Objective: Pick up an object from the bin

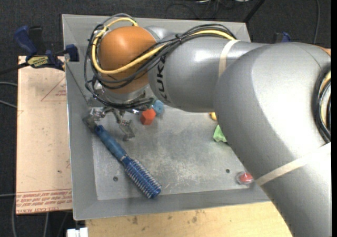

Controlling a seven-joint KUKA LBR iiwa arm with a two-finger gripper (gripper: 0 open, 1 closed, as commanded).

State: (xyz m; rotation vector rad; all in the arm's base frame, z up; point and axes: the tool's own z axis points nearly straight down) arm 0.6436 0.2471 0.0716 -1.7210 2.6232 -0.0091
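My gripper (110,124) hangs low over the bin's left part, under the arm's orange dome. Its fingers stand open, one fingertip (95,120) near the left wall and the other nearer the middle, with nothing between them. A blue hairbrush (126,160) lies slantwise on the floor. Its handle end sits just under the gripper, and its bristle head points to the front edge. A small orange-red block (148,117) rests just right of the gripper, with a small blue piece (158,108) beside it.
A green thing (219,134) lies at the right, partly hidden by the arm. A small red thing (244,178) sits near the front right corner. A yellow-orange bit (213,116) peeks out by the arm, which covers the bin's back right.
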